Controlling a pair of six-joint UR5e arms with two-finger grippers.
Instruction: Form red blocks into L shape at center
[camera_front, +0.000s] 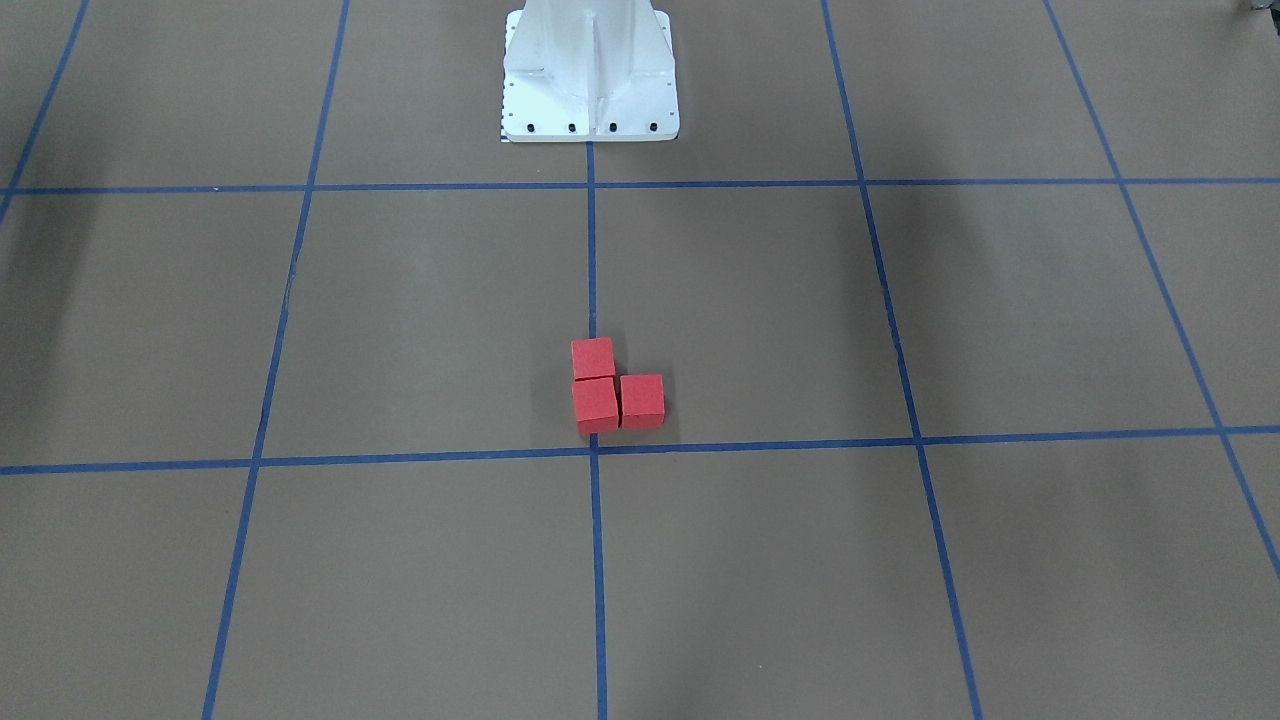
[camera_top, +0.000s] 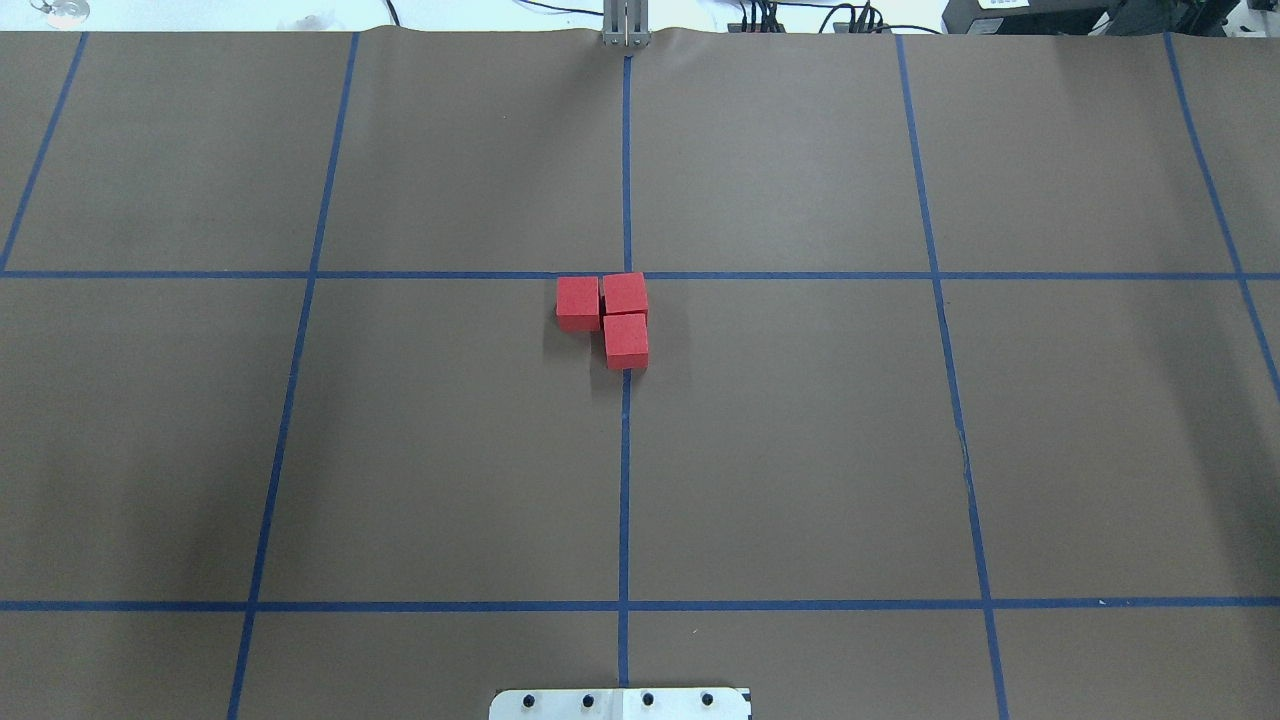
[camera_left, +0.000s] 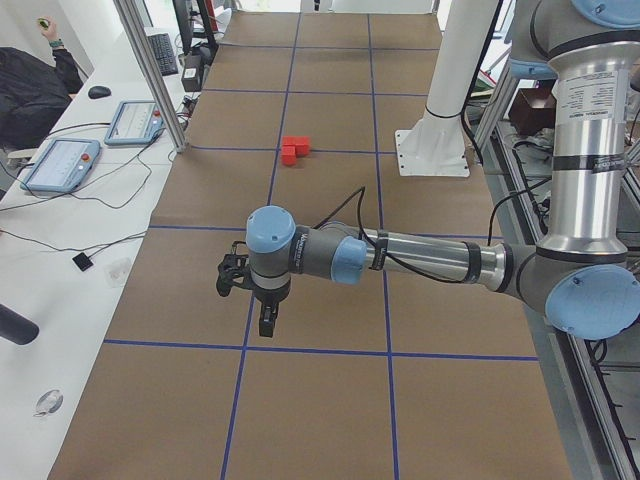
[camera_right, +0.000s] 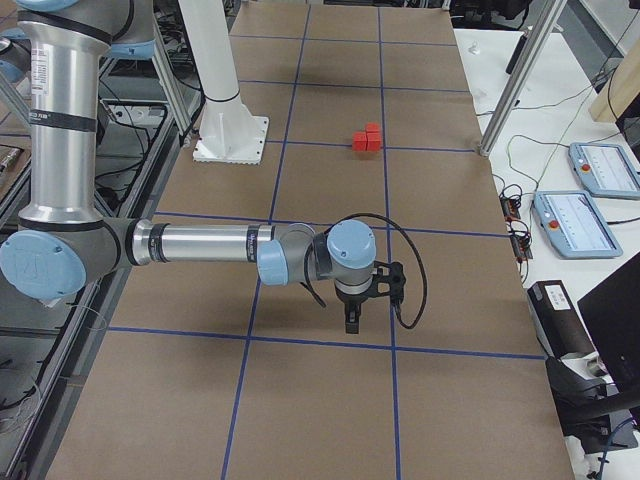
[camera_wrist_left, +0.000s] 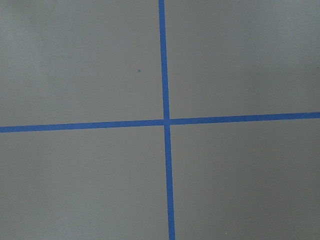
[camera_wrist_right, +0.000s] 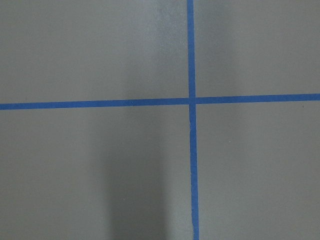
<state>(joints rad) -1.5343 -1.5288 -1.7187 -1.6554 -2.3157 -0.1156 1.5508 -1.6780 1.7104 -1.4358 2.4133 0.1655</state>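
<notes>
Overhead and front cams only catch the red blocks (camera_top: 625, 296): one left of the tape line, two on it, all touching in an L, tucked right against the center (camera_top: 627, 275) crossing on the robot's side. The arms show up only in the side cams. The left gripper (camera_left: 265, 322) hangs over bare worktop (camera_left: 330, 400), well apart from the blocks, and the right gripper (camera_right: 352, 320) does likewise. Can't tell how either one's jaws are set, too small. Wrist cams just see tape crossings.
</notes>
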